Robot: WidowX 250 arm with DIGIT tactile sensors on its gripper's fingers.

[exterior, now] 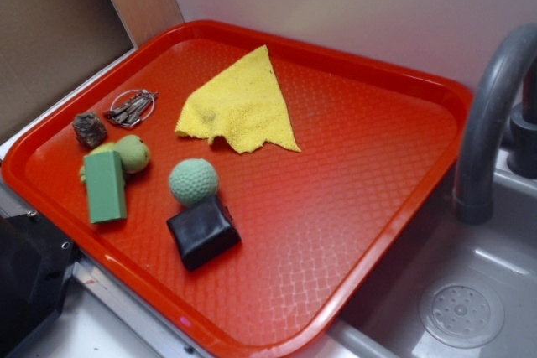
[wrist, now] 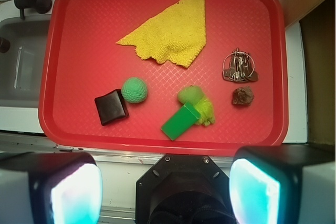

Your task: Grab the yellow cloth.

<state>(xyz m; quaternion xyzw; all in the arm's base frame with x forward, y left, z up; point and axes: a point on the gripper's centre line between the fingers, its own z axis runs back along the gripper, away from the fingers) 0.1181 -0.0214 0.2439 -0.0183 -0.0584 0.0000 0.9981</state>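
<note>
The yellow cloth point(exterior: 239, 106) lies flat in the far half of the red tray point(exterior: 352, 190), roughly triangular, with one corner pointing at the back rim. In the wrist view the yellow cloth point(wrist: 173, 35) is near the top centre of the red tray point(wrist: 79, 35). My gripper point(wrist: 165, 190) hangs high above the table, short of the tray's near rim and far from the cloth. It is open, its two fingers point(wrist: 76, 192) spread wide with nothing between them. The exterior view does not show the gripper.
A green ball point(wrist: 135, 89), a black block point(wrist: 111, 107), a green block point(wrist: 180, 121) leaning on a yellow-green soft toy point(wrist: 191, 95), a key ring point(wrist: 239, 68) and a brown rock point(wrist: 243, 96) share the tray. A grey faucet point(exterior: 491, 106) and sink point(exterior: 470, 291) stand beside it.
</note>
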